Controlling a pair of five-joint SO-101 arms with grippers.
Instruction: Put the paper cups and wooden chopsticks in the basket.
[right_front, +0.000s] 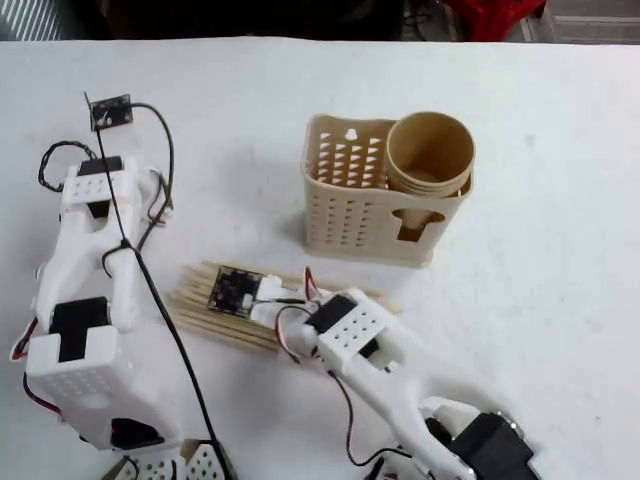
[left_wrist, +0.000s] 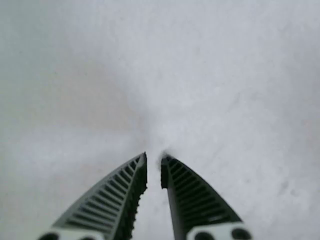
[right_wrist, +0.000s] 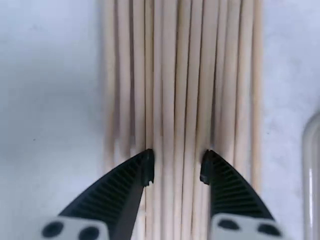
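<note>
At the left side of the counter (right_front: 540, 300) the left arm (right_front: 90, 260) lies folded, its white links running from near the far edge toward the near one, with a black cable (right_front: 160, 310) crossing it. In its wrist view the left end effector (left_wrist: 154, 160) has its ribbed fingers drawn almost together, only a sliver between the tips, with nothing held and plain white counter beneath.

Just right of that arm, the wooden chopsticks (right_front: 195, 298) lie flat on the counter as a side-by-side bundle, in front of the basket and apart from it. The right arm (right_front: 360, 335) comes in from the near-right corner and ends over the middle of the bundle. Its wrist view shows the right end effector (right_wrist: 176, 167) with fingers spread apart, the tips set down on the sticks (right_wrist: 180, 75) so that a few lie between them — not pinched.

Behind the bundle and further right stands the basket (right_front: 360, 215), upright, cream-coloured, its walls perforated and a cut-out handle in the near side. A strip of white counter separates it from the chopsticks. The paper cups (right_front: 430, 150) sit nested in a stack in the basket's right end, mouths up, rims rising above the basket's own rim. To the right of the basket — and behind it, up to the counter's far edge — white counter stretches on.
</note>
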